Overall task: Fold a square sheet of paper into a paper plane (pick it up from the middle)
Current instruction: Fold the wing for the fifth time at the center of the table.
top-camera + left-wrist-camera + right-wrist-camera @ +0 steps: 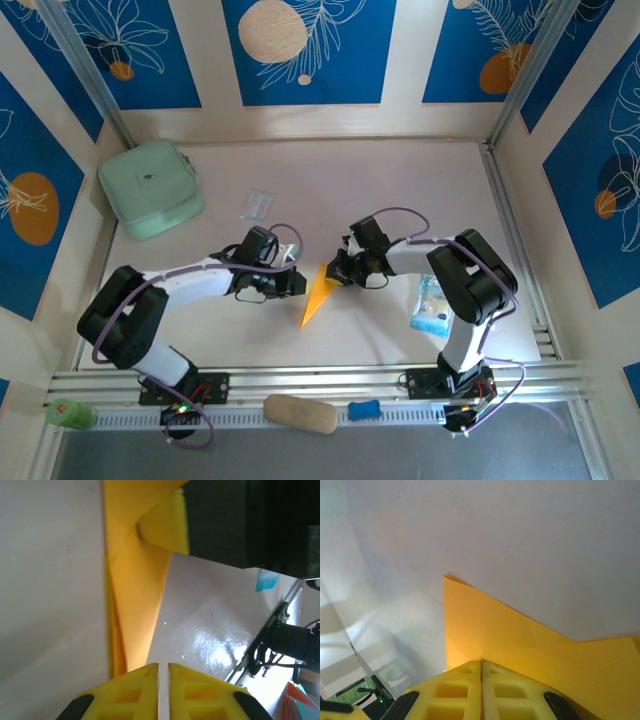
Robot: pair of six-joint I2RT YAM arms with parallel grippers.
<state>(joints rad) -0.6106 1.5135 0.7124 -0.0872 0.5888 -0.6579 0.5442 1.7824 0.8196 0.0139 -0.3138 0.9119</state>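
Sheet (317,293) looks thin, light and limp, so I'd pinch its centre crease gently. Left gripper (163,667) is slightly open, empty beside it. Right gripper (481,664), jaws together, touches its wide end.

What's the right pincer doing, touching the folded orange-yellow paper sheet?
Touching. Left wrist view: a yellow pad of the right pincer presses on the folded orange-yellow paper sheet.
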